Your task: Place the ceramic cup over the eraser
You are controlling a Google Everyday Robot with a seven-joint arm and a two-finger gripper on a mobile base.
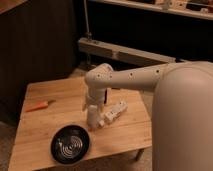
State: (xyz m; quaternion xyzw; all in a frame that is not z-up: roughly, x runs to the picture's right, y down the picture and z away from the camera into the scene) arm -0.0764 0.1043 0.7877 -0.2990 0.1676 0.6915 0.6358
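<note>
My gripper [93, 107] hangs straight down from the white arm over the middle of the wooden table [45, 130]. Right under it stands a small white cylindrical object, which looks like the ceramic cup [94, 120], on or just above the tabletop. The gripper sits at the cup's top. The eraser does not show; it may be hidden under the cup or behind the arm.
A white oblong gadget [115, 112] lies just right of the cup. A black bowl [71, 144] with a spiral pattern sits near the front edge. An orange object [39, 106] lies at the left. My large white body fills the right side.
</note>
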